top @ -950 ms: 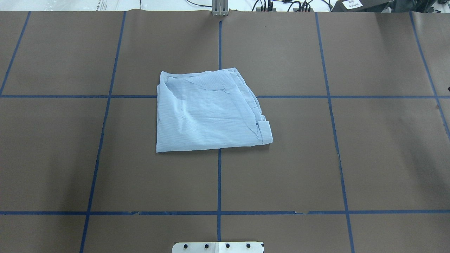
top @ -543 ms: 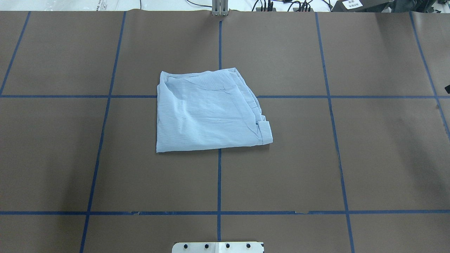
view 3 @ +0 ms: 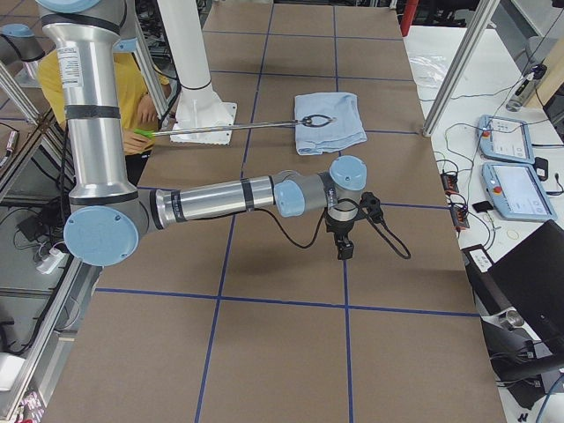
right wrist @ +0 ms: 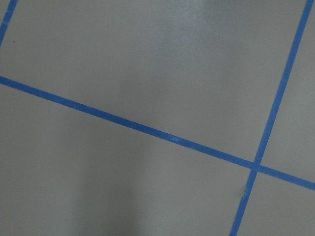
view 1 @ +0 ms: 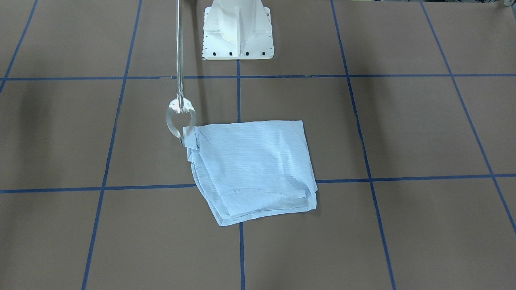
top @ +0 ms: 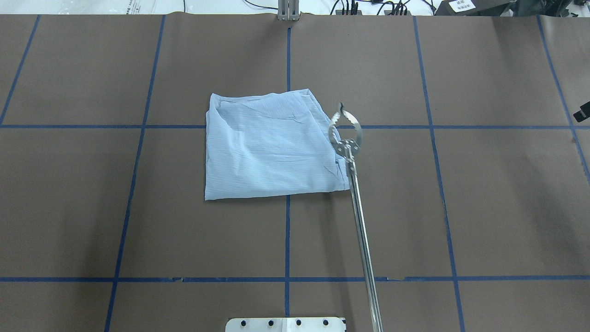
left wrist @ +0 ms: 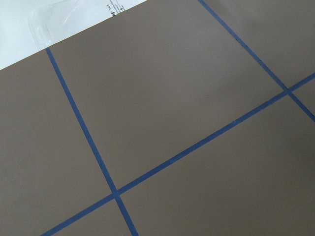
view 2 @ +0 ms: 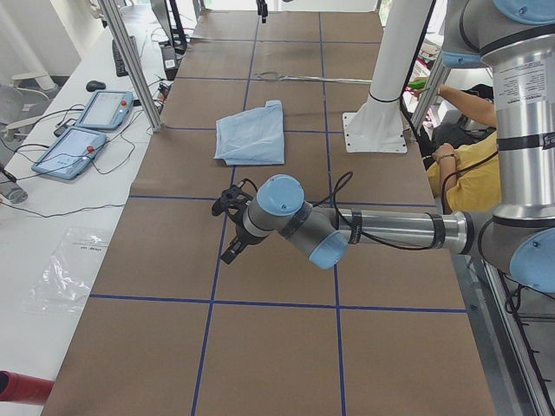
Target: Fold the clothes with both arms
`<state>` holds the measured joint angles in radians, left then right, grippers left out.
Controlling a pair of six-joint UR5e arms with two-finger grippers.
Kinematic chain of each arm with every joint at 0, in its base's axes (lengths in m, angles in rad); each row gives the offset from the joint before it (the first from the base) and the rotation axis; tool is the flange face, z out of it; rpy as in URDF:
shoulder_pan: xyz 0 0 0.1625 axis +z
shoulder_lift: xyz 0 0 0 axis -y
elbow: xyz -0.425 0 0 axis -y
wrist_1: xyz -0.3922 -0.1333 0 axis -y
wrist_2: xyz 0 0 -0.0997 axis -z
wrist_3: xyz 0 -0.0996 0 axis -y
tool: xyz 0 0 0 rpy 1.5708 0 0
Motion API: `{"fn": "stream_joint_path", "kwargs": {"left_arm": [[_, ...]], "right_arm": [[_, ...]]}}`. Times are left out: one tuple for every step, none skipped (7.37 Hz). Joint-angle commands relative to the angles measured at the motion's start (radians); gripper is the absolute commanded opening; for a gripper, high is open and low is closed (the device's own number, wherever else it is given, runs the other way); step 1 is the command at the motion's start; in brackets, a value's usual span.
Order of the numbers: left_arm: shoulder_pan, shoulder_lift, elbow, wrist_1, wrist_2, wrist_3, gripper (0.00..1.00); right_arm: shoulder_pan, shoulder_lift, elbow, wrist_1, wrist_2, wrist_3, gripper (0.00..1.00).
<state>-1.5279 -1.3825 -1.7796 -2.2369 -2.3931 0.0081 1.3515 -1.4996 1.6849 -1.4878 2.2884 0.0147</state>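
Left tool (view 2: 232, 250) appears only from the side.

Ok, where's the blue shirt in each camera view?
Front-facing: shirt centre, below the pedestal.
Overhead: shirt just left of centre.
Left: shirt upper middle.
Right: shirt upper middle.
Wrist views: absent.
Landmark: grabber claw at its corner.

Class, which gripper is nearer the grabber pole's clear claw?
Right. The claw sits at the shirt's robot-right edge; the right gripper is off that same side, the left gripper beyond the opposite edge.
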Motion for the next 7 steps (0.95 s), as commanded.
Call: {"fn": "stream_joint_path", "kwargs": {"left_arm": [[0.000,0.003,-0.003,-0.004,-0.001,0.000,1.00],[0.000,0.003,-0.006,-0.006,-0.001,0.000,1.00],[0.000,0.003,-0.006,-0.006,-0.001,0.000,1.00],[0.000,0.003,-0.007,-0.007,-0.003,0.000,1.00],[0.000,0.003,-0.006,-0.019,-0.003,0.000,1.00],[0.000,0.003,-0.006,-0.020,-0.003,-0.002,1.00],[0.002,0.000,0.000,-0.020,-0.003,-0.005,1.00]], "right_arm": [[-0.008,0.027,-0.020,0.003,0.000,0.001,1.00],[-0.011,0.030,-0.017,0.003,0.000,0.001,1.00],[-0.012,0.033,-0.017,0.004,0.000,-0.005,1.00],[-0.014,0.041,-0.022,0.003,0.000,-0.004,1.00],[-0.018,0.042,-0.021,0.003,-0.001,-0.005,1.00],[-0.025,0.044,-0.022,0.004,-0.001,-0.007,1.00],[-0.025,0.044,-0.018,0.006,-0.001,-0.007,1.00]]}}
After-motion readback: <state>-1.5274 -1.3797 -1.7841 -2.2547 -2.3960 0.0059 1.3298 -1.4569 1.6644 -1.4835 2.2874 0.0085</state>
